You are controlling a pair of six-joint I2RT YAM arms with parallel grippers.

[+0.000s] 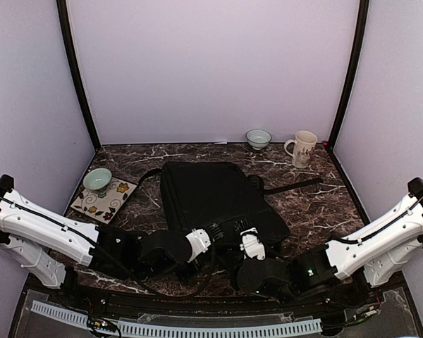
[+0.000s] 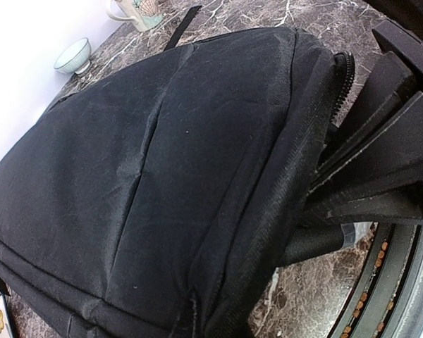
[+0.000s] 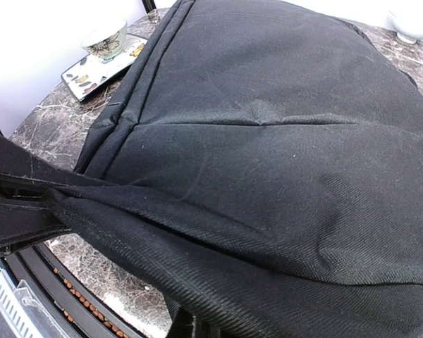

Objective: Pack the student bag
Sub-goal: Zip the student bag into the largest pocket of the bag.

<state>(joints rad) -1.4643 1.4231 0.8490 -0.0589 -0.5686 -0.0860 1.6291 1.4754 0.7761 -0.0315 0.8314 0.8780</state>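
**Both grippers pinching the bag's near edge**

The dark marble-pattern tabletop [image 1: 317, 204] has the big black rectangular soft fabric student bag [image 1: 211, 197] lying flat mid-table, with its long black strap [image 1: 292, 186] trailing off to the right. At the near edge, the left gripper [image 2: 317, 204] is clamped tight on the zipper seam. Just beside it, the right gripper [image 3: 53, 201] is pinched closed on a fold of fabric. Off to the left, a small teal bowl [image 1: 97, 179] sits on a square floral tile [image 1: 109, 204]. At the far edge are a cream ceramic mug [image 1: 303, 148] and a little pale bowl [image 1: 259, 138].
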